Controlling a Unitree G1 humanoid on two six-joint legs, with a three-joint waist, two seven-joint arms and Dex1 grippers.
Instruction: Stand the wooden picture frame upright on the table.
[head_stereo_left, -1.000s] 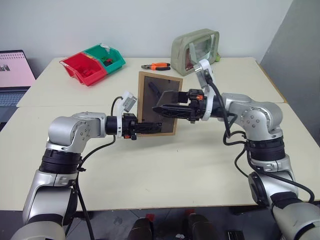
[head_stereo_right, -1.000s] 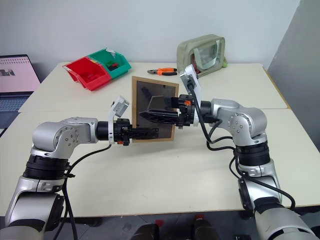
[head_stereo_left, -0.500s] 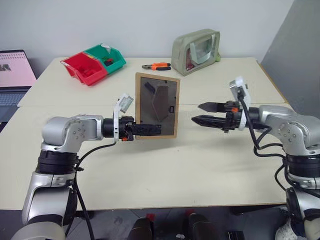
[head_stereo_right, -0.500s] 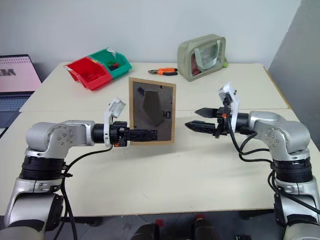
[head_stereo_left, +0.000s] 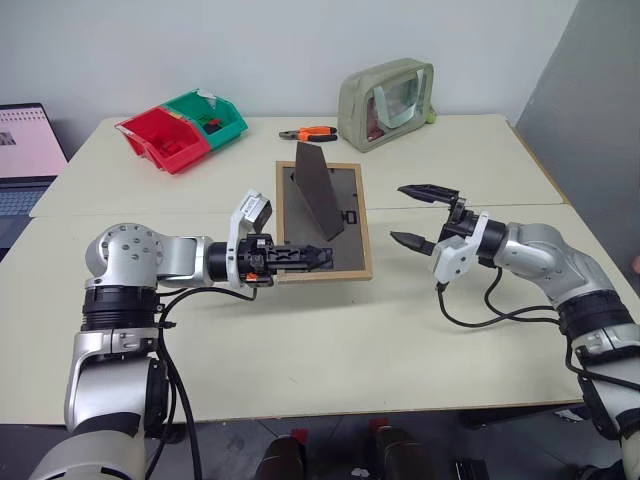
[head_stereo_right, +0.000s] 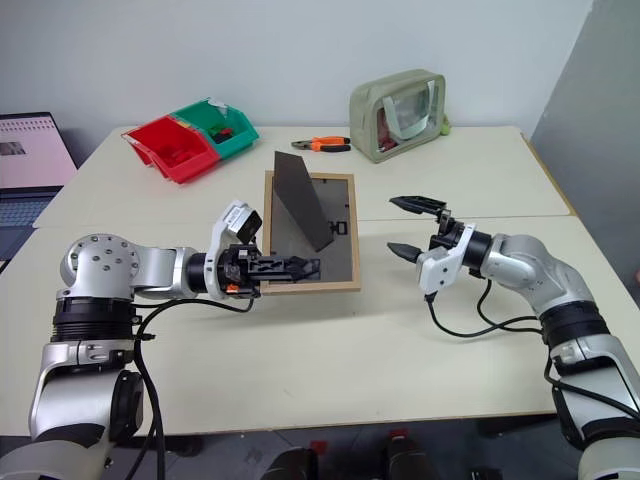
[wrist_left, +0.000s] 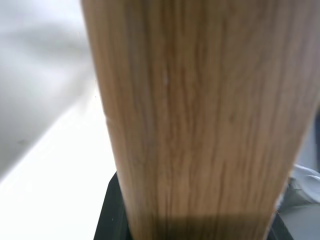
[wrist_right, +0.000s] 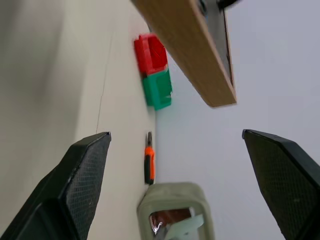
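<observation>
Frame held tilted over the middle of the table, stand leg sticking up.

The left gripper (head_stereo_left: 300, 258) pinches the left side of the wooden picture frame (head_stereo_left: 340, 235), close to its near corner, between its black fingers and holds it back-side up, tilted with the far edge raised, over the seam across the table (head_stereo_left: 330, 330). The dark stand leg (head_stereo_left: 318, 190) rises from the grey-brown back panel. The right gripper (head_stereo_left: 422, 214) hangs just to the frame's right, apart from it, its jaws spread wide and holding nothing. Along the far edge sit a red bin (head_stereo_left: 165, 138) and a green bin (head_stereo_left: 210, 116) near the left corner, orange-handled pliers (head_stereo_left: 311, 132) in the middle, and a beige pouch (head_stereo_left: 388, 91) beside them.
</observation>
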